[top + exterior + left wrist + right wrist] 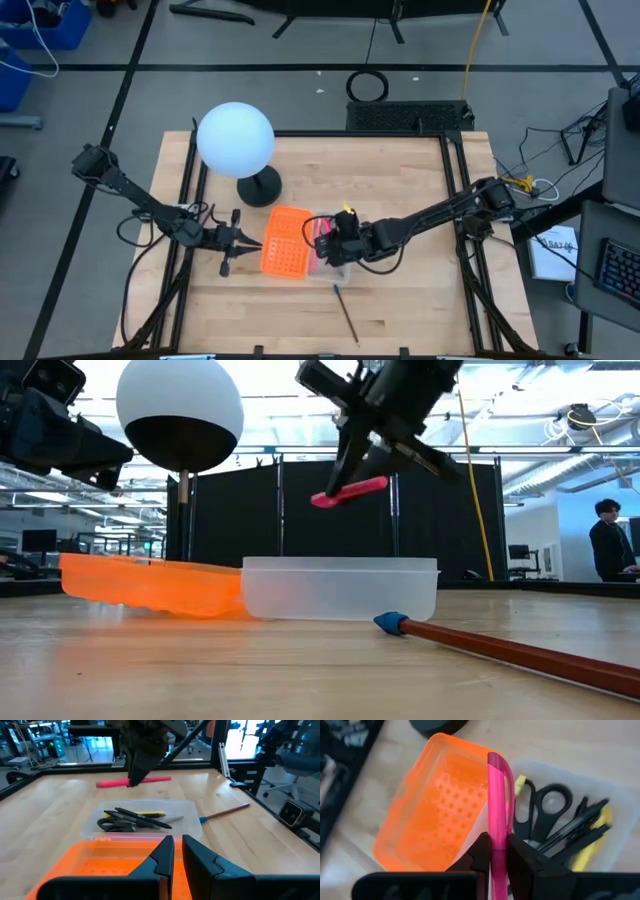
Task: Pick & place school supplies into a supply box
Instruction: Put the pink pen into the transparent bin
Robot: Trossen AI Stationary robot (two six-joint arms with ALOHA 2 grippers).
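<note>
My right gripper (337, 232) is shut on a pink pen (350, 491) above the clear plastic tray (340, 590) of the supply box. The pen also shows in the right wrist view (497, 795). Black-handled scissors (545, 805), several dark pens (142, 819) and a yellow pencil (150, 813) lie in the tray. The orange gridded panel (285, 243) lies flat, joined to the tray's left side. My left gripper (177, 855) is slightly open and empty. It hovers at the panel's left edge. A red-brown pencil with a blue end (500, 650) lies on the table in front of the tray. My right gripper pinches the pink pen about its middle (497, 832) between its two fingers (525, 860). The fingers come from above, pointing down, and lie across the pen. The pen is lifted clear above the tray, nearly level, one end a little higher.
A white globe lamp (236, 140) on a black round foot (259, 187) stands behind the box, toward the far left. The loose pencil (347, 313) lies near the front edge. Bare wood lies to the right of the tray. A person (610, 540) stands in the room beyond.
</note>
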